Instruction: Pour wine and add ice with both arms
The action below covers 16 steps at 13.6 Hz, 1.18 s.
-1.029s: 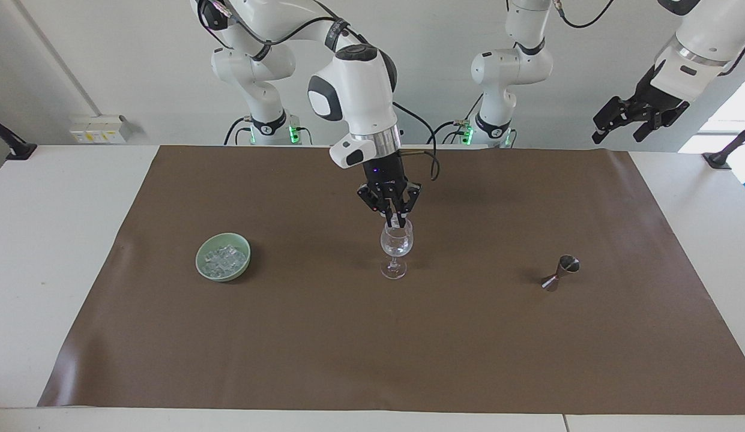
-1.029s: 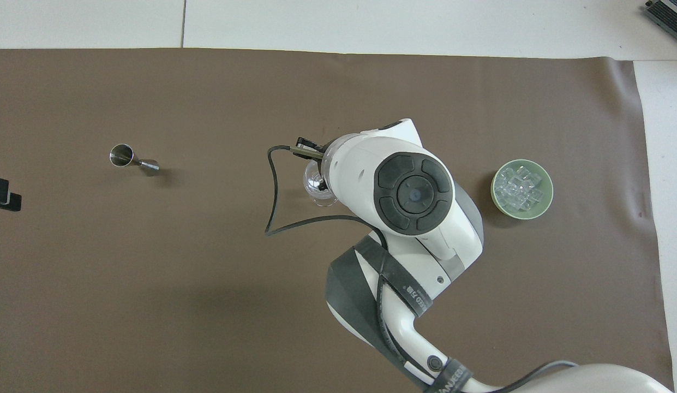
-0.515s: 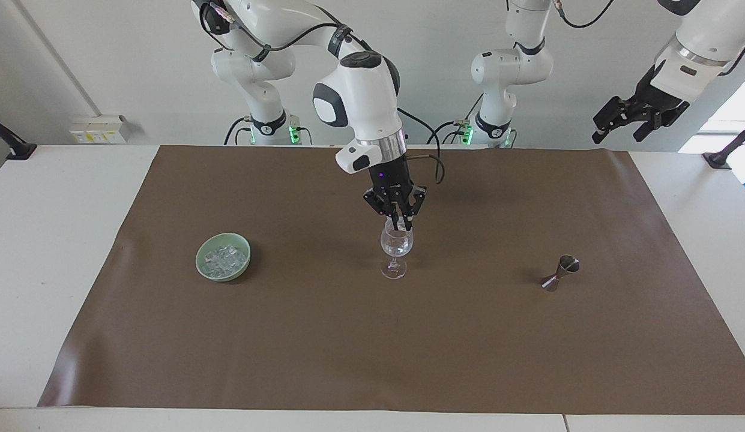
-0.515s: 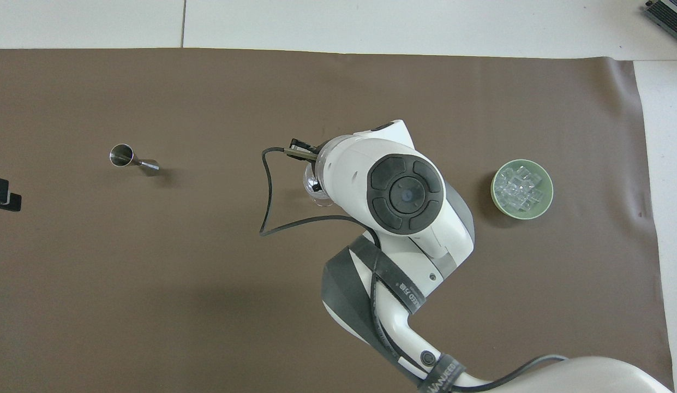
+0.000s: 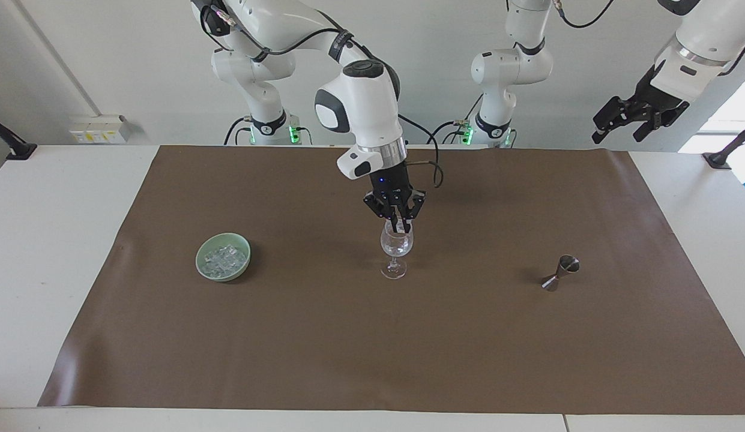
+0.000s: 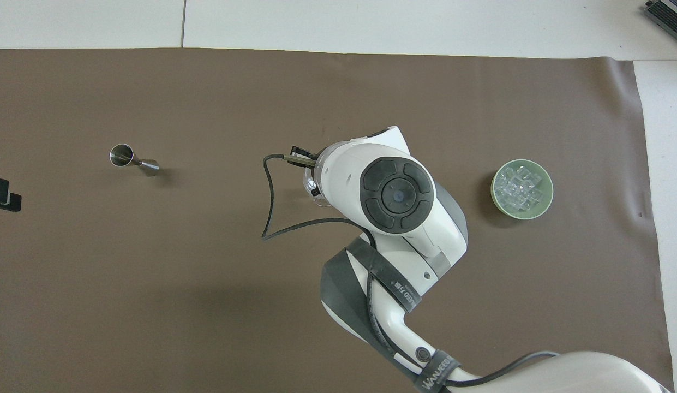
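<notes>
Facing view: right gripper pointing straight down at the mouth of the wine glass, fingertips slightly apart and dipped just inside the rim; whether anything sits pinched between them cannot be told. Glass upright on the brown mat, about midway along the table. Ice heaped in the green bowl, well apart from that gripper, toward the right arm's end. Metal jigger lying tilted on the mat toward the left arm's end. Left gripper waiting high in the air above that end, fingers spread wide, holding nothing.

Overhead view: right arm's wrist covering most of the wine glass, only an edge of bowl and foot visible. Ice filling the green bowl. Jigger on its side, nothing visible in its cup.
</notes>
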Tool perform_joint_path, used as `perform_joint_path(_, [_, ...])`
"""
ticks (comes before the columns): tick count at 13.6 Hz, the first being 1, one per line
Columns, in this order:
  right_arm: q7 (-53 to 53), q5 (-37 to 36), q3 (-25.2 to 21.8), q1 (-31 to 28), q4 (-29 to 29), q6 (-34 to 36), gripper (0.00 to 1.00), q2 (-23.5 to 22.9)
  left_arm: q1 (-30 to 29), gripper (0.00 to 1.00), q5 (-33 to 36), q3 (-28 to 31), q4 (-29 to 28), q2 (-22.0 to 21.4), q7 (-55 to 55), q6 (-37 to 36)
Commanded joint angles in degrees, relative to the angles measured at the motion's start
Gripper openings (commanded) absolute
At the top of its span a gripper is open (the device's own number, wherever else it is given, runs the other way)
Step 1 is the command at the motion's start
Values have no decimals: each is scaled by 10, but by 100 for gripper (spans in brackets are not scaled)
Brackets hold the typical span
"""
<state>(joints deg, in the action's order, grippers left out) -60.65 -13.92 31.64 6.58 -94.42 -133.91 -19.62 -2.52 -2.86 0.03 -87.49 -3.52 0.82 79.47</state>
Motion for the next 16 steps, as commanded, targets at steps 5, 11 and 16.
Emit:
perform_joint_path(5, [-20,-17,7,-6,3,-6,35,-1,0,100,12,-2,-12,-11,7,-4])
perform_joint_path(11, [-29,-17,7,-5,7,-4,55,-1,0,100,12,-2,-12,-12,7,-4])
perform_joint_path(16, [-3,-29,-16,-10,58,44,100,12,0,100,12,-2,-12,-11,7,-4])
